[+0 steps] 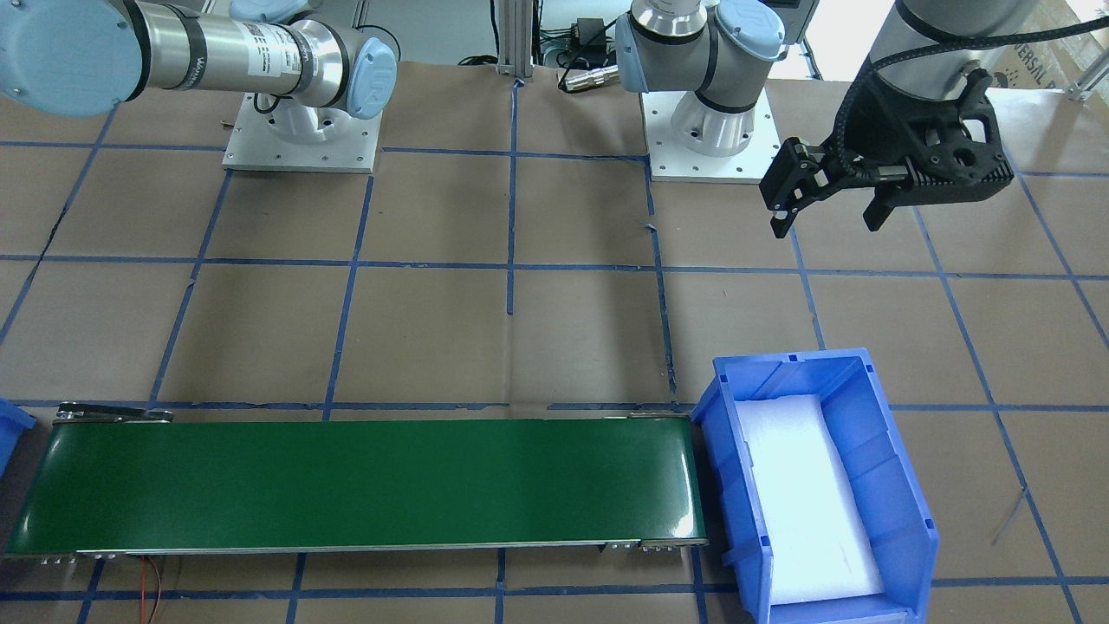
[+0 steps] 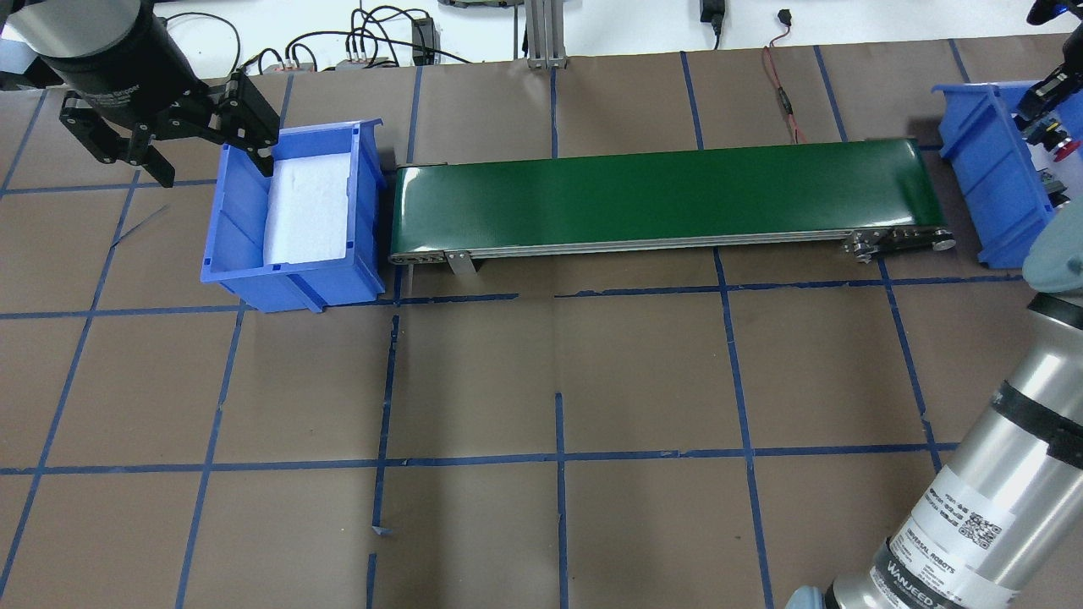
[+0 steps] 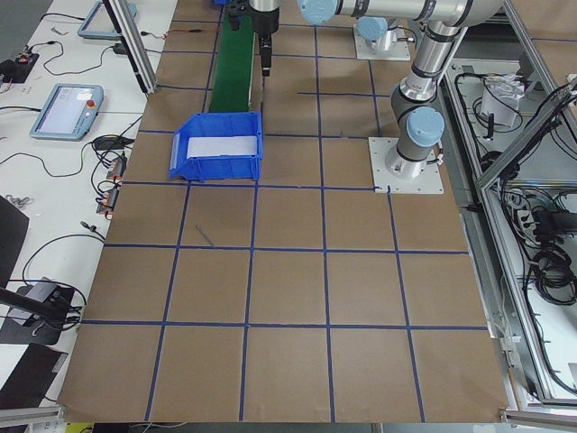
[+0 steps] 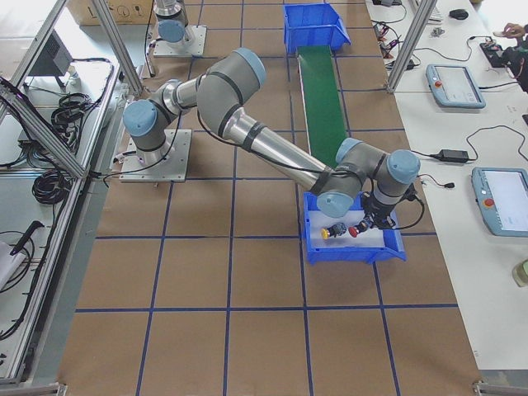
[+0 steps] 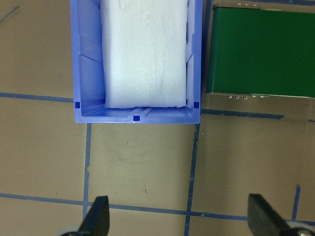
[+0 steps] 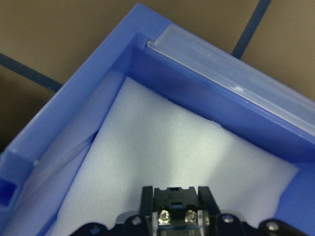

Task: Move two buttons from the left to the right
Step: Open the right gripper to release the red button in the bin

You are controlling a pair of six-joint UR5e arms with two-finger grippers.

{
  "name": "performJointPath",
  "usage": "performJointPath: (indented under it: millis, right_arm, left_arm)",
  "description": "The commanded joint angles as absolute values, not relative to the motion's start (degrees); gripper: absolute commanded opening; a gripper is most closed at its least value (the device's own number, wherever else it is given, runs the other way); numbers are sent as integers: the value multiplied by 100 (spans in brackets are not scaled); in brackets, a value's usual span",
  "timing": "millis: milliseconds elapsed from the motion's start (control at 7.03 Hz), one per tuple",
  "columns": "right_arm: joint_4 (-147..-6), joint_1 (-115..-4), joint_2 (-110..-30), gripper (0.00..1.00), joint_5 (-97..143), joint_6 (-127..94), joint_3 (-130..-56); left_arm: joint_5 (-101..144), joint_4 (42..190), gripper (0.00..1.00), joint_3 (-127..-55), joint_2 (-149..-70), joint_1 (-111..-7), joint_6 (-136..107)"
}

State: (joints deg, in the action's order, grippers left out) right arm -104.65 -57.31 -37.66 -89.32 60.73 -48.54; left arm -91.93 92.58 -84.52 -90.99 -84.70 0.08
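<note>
My right gripper hangs inside the blue right-hand bin. It is shut on the red-capped button. In the right wrist view the button's grey contact block sits between the fingers, above white foam. The red cap also shows in the overhead view. The yellow-capped button lies on the foam just beside it. My left gripper is open and empty. It hovers over the table next to the left bin, which holds only white foam.
A green conveyor belt runs between the two bins and carries nothing. The brown table has a blue tape grid. The right arm's long links stretch across the table toward the right bin. Cables and operator pendants lie beyond the table's far edge.
</note>
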Motion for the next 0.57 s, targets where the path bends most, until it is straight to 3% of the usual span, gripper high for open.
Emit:
performJointPath:
  millis: [0, 142, 285, 427]
  right_arm:
    - [-10599, -5730, -3674, 8, -8842, 6073, -4852]
    - [-10608, -5730, -3674, 16, -8842, 6056, -4852]
    - [-10608, -5730, -3674, 36, -8833, 6047, -4852]
    - [-10608, -5730, -3674, 45, -8833, 6047, -4860]
  left_arm:
    - [-9185, 9255, 100, -8455, -9105, -8473, 9]
    - [-9185, 9255, 100, -8455, -9105, -8464, 9]
    - [-9193, 9255, 100, -8455, -9105, -8464, 9]
    - [-9185, 9255, 100, -8455, -9105, -8464, 9]
